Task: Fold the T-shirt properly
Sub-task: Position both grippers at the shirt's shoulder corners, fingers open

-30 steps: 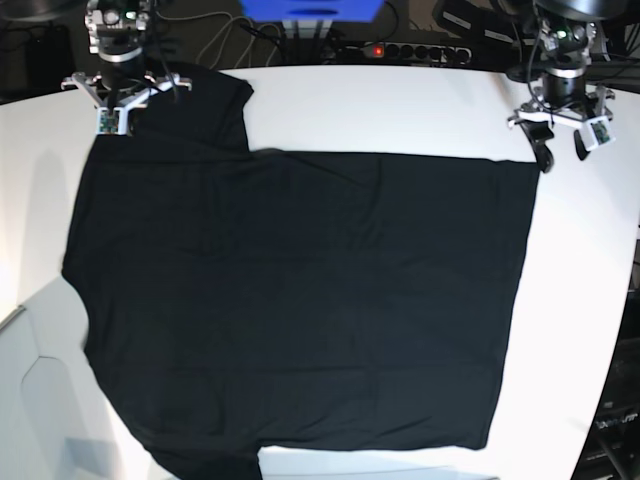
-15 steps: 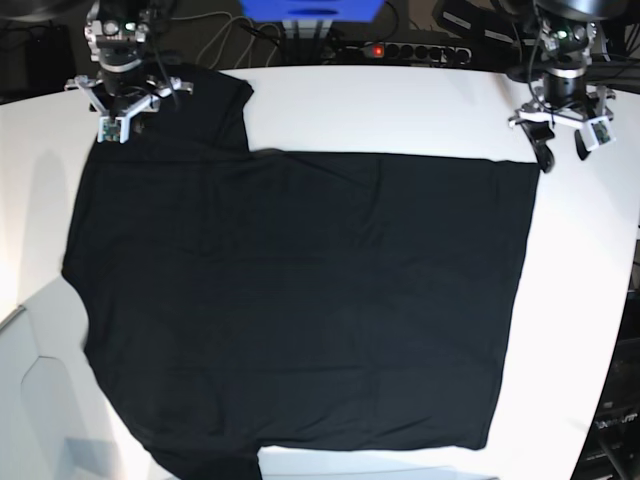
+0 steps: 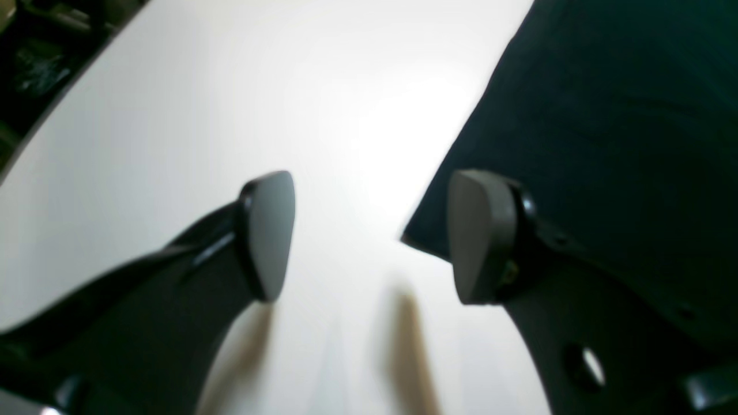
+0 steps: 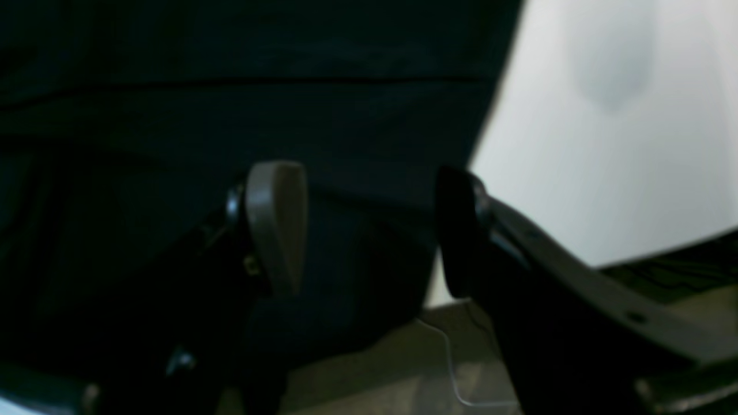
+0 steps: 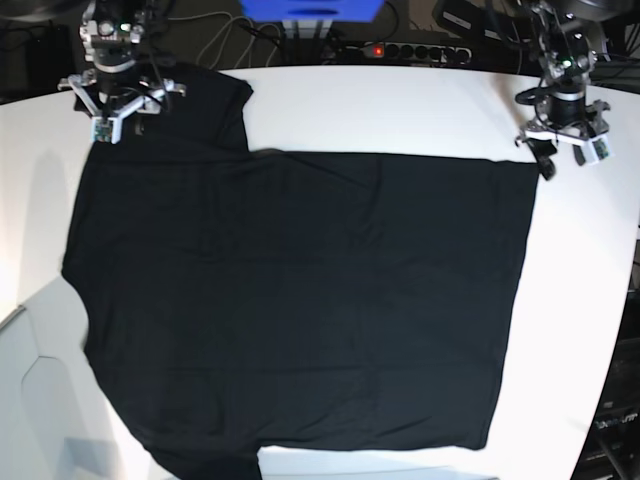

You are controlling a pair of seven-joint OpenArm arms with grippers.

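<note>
Though blurred, T-shirt (image 5: 300,300) bottom cropped; left gripper (image 3: 369,236) seemingly agape

- Large flat black cloth T-shirt (image 5: 300,300) covers the white table (image 5: 400,110) from nine to five o'clock.
- Bare strips remain at twelve and three o'clock.

Evenly bright from overhead in the base view; glare on the white glossy table (image 5: 400,105), curved by wide-angle distortion. Both wrist views soft and blurred; right wrist dim, the large black cloth T-shirt (image 5: 300,300) nearly featureless.
</note>
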